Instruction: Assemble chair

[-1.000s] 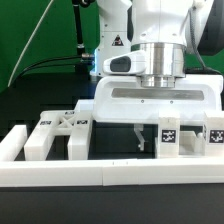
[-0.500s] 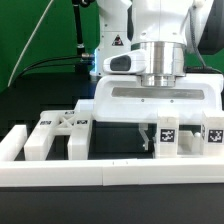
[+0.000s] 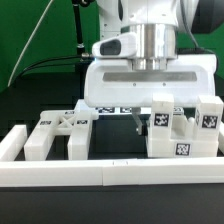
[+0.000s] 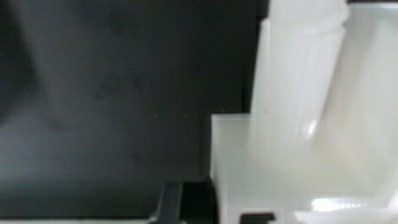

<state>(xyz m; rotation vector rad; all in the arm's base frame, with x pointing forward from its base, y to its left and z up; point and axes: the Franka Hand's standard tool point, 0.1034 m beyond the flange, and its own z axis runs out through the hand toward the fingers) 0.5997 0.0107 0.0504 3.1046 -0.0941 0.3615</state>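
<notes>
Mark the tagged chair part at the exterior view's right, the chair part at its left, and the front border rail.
Right chair part (image 3: 163,142): exterior view, white front face.
Left chair part (image 3: 38,142): exterior view, front post.
Border rail (image 3: 100,176): exterior view, front face.

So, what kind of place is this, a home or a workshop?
Probably a robotics lab bench: a white robot arm hangs over a black tabletop, with white blocky plastic chair pieces bearing black-and-white square tags, behind a long low white border rail.
</notes>
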